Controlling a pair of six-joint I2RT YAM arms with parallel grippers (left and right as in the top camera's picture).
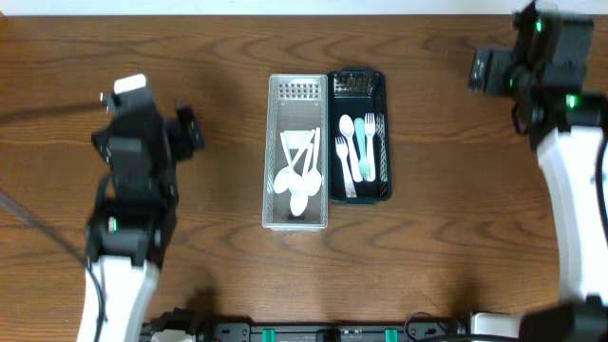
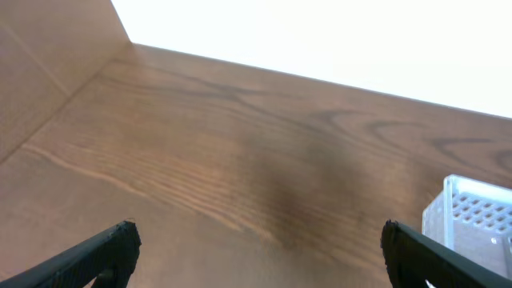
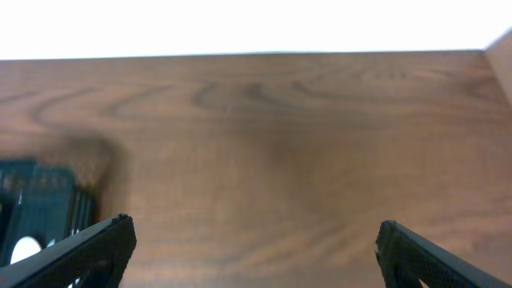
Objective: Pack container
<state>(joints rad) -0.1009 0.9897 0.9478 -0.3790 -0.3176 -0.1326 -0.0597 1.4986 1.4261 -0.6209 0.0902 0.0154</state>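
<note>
Spanning every view, the wooden table (image 1: pixel 446 190) bears 2 arms: the left arm (image 1: pixel 138 171) at the left edge overhead, the right arm (image 1: pixel 560 95) at upper right. At mid-frame, well apart from both, a white bin (image 1: pixel 297 91) and a dark bin (image 1: pixel 358 84) touch side by side. Left fingers (image 2: pixel 100 250) and right fingers (image 3: pixel 92 244) are spread wide, holding nothing. Spoons (image 1: pixel 300 176) lie in the white bin, forks (image 1: pixel 366 152) in the dark.

No readable text, label, brand, number or sign anywhere in view.
</note>
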